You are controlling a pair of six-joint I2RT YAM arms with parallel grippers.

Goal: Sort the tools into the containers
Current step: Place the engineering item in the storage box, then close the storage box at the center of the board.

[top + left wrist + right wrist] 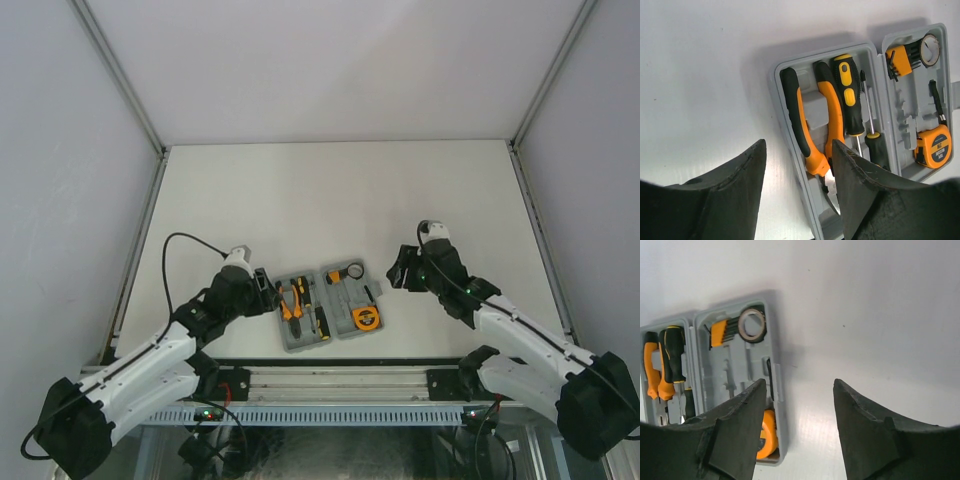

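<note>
The grey tool case (340, 300) lies open with pliers (806, 136), screwdrivers (849, 95) and tape measure (935, 146) seated inside it. The left gripper (266, 288) and right gripper (400, 268) flank the case, jaws apart, holding nothing.

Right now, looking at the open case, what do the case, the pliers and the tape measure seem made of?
Tool case: grey moulded plastic, matte, judging by its formed recesses. Pliers: handles look plastic or rubber coated, orange and black; the tips shine like bare steel. Tape measure: probably an orange plastic shell with a printed label.
</note>
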